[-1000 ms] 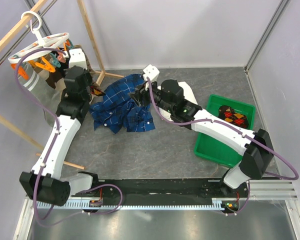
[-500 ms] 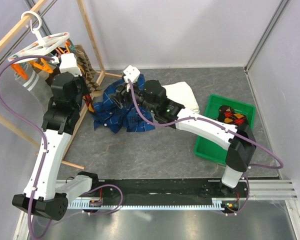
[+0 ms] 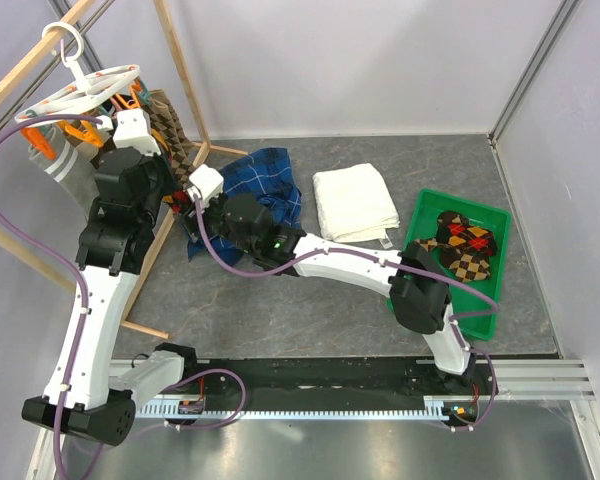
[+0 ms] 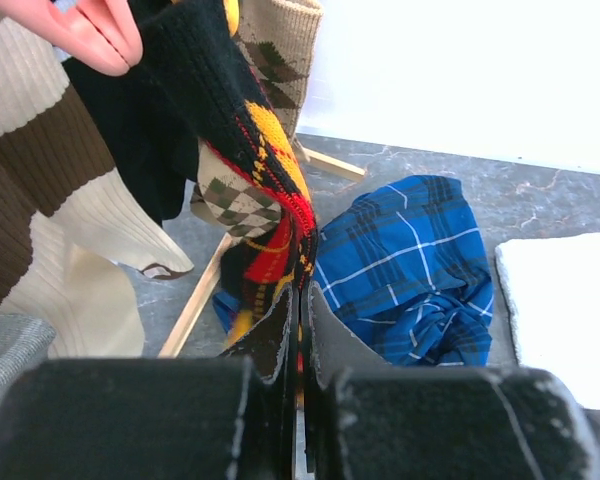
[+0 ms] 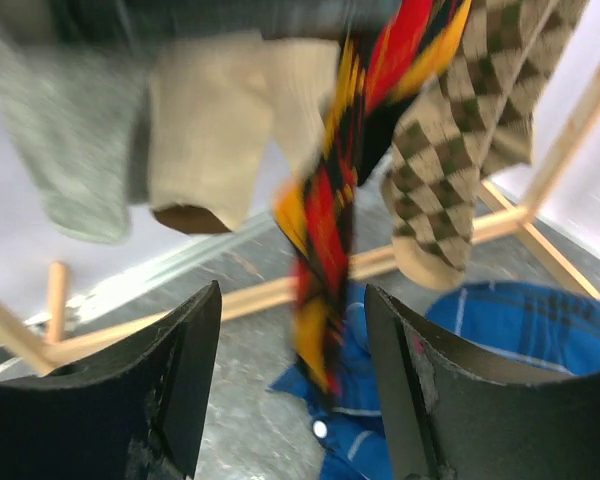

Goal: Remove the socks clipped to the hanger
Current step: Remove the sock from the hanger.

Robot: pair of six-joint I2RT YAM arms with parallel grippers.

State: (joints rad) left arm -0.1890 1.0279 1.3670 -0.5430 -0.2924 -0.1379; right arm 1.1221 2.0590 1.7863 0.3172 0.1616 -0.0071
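Note:
The white round hanger [image 3: 80, 95] hangs at the far left from a wooden rack, with several socks clipped under it. My left gripper [image 4: 302, 335] is shut on the lower end of a black, red and yellow argyle sock [image 4: 255, 170] that still hangs from above. My right gripper [image 5: 295, 330] is open, and the same sock [image 5: 330, 230] dangles just ahead of it between its fingers. A tan checkered sock [image 5: 450, 150], a beige one [image 5: 205, 130] and a grey one [image 5: 60, 150] hang beside it. In the top view both grippers meet under the hanger, the left [image 3: 173, 200] and the right [image 3: 190, 203].
The blue plaid shirt [image 3: 270, 190] lies on the table below the socks. A folded white towel [image 3: 355, 203] lies to its right. A green bin [image 3: 425, 290] at the right holds two argyle socks [image 3: 460, 240]. Wooden rack poles [image 3: 185, 90] stand close to the grippers.
My right arm has swung left from over the shirt to the hanging socks. My left arm has shifted only slightly, below the hanger.

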